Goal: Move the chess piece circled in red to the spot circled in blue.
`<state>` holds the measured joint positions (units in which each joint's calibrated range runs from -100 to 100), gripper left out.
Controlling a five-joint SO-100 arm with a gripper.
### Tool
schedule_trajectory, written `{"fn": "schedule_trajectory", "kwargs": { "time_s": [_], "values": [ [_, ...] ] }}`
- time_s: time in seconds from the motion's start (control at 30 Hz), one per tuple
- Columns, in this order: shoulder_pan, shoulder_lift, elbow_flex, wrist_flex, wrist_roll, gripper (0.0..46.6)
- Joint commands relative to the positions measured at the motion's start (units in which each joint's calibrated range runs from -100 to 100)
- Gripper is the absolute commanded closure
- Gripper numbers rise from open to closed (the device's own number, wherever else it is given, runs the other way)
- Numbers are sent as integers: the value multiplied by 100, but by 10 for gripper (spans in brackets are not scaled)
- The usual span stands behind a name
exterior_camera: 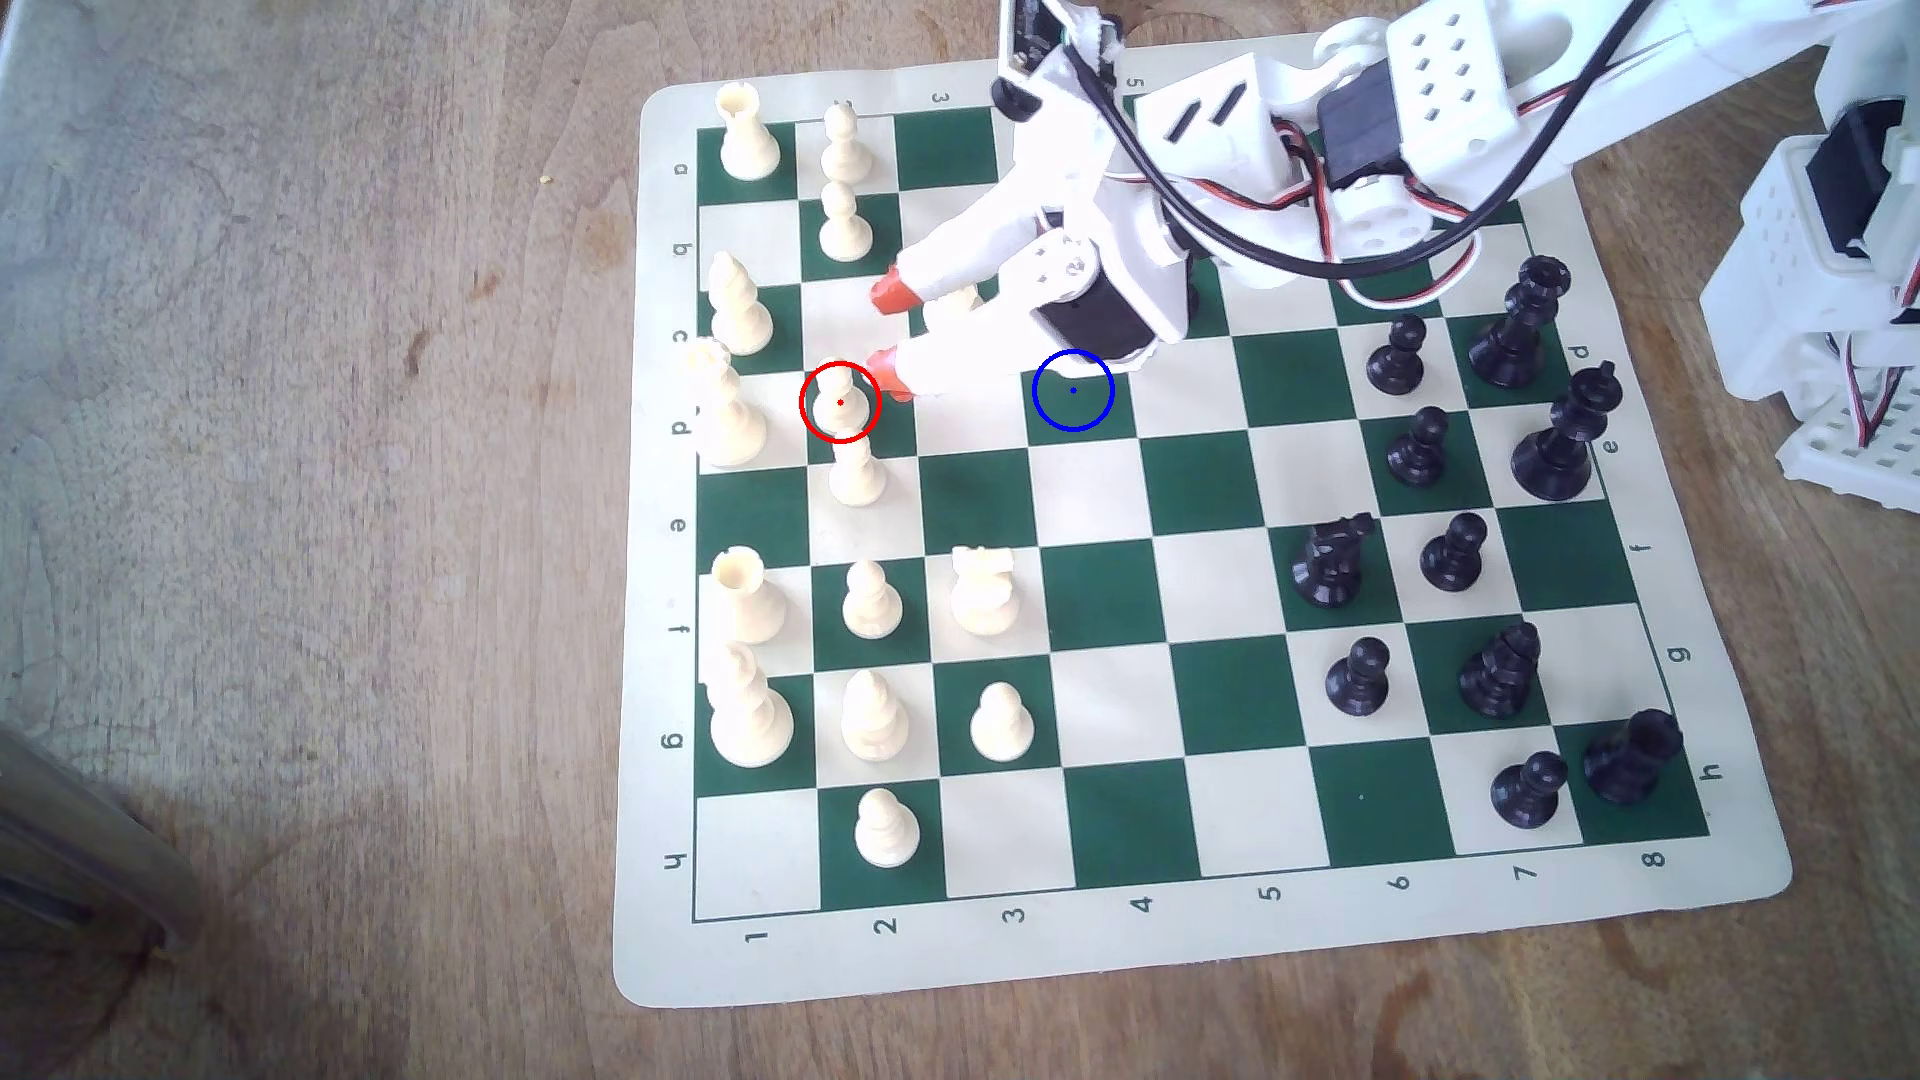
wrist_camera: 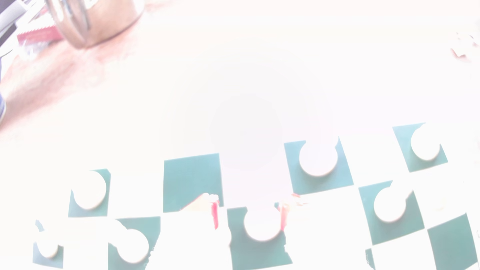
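Exterior view: the small cream-white plastic pawn (exterior_camera: 840, 405) is seen ringed red near the board's rank-1 edge, the orange-tipped white gripper (exterior_camera: 890, 338) spread beside it; its neighbour could be toppled

Wrist view: a washed-out pawn (wrist_camera: 262, 223) is flanked by red-edged fingertips (wrist_camera: 215, 215), well short of the green square (exterior_camera: 1073, 392) ringed blue in the exterior view

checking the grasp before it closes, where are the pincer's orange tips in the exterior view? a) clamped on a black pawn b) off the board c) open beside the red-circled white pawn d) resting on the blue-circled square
c: the pincer is open, its lower orange tip just beside the red-circled white pawn.
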<state>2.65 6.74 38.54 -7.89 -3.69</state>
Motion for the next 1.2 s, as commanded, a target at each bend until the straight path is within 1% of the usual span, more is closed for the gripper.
{"fn": "schedule_trajectory", "kwargs": {
  "time_s": [0.0,0.1,0.4,0.7,0.8,1.17],
  "values": [
    [-144,208,-926,11,-24,327],
    [-129,522,-1271,60,-29,323],
    [122,794,-1398,-87,0,321],
    [83,972,-1407,-186,-24,325],
    [67,1074,-1452,-210,-103,325],
    [51,1244,-1742,-145,-127,337]
  ]
}}
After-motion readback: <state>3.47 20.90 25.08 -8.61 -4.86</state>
